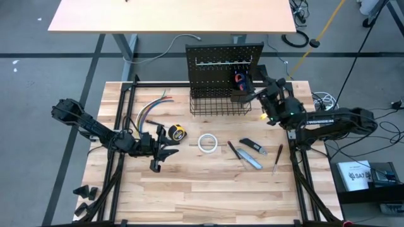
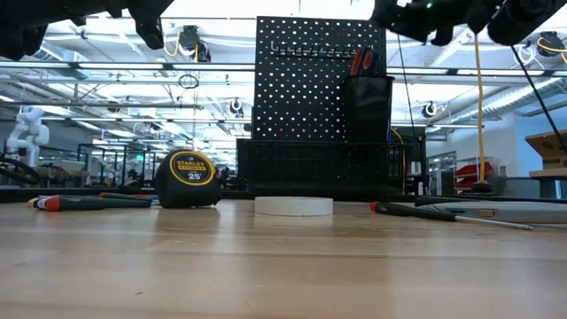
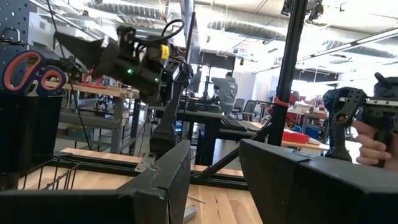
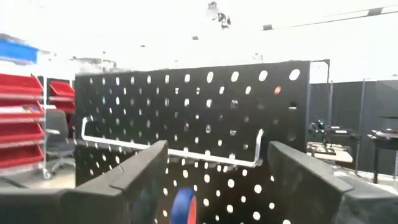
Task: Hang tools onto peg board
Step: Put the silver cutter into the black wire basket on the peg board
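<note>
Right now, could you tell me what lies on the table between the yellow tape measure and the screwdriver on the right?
In the high view, between the tape measure and screwdriver lie a white tape roll, then three more tools.

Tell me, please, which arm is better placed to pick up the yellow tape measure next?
Probably the left. Its end effector hangs right beside the tape measure on the table, empty. The right end effector is up at the peg board, over the cup.
</note>
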{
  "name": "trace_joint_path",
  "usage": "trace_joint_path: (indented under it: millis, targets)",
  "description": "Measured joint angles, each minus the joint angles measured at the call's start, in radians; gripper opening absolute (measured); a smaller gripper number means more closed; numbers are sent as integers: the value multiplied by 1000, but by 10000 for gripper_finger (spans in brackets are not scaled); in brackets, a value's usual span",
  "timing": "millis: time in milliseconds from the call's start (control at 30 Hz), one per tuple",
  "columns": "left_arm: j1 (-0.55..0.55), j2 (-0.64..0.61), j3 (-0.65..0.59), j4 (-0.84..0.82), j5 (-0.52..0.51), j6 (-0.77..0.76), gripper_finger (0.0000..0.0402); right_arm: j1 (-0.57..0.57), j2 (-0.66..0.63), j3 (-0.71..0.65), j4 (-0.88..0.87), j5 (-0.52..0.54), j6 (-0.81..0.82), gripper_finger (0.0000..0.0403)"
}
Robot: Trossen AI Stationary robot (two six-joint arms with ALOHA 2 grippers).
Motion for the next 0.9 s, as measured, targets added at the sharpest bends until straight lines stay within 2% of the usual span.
trace_joint_path:
  millis: [133,300,500,633,800,900]
  targets:
    - [0,0,0,0,0,0,143,34,-51,0,-5,0,12,286]
    - [0,0,0,0,0,0,143,103,-91,0,-26,-18,128,289]
    - [0,0,0,0,0,-1,143,183,-107,0,-157,-260,286,283]
    - [0,0,0,0,0,-3,143,227,-95,0,-246,-369,420,282]
    - [0,0,0,-1,0,-4,143,288,-74,0,-376,-477,531,282]
    - [0,0,0,-10,19,-4,143,334,-50,0,-446,-489,595,281]
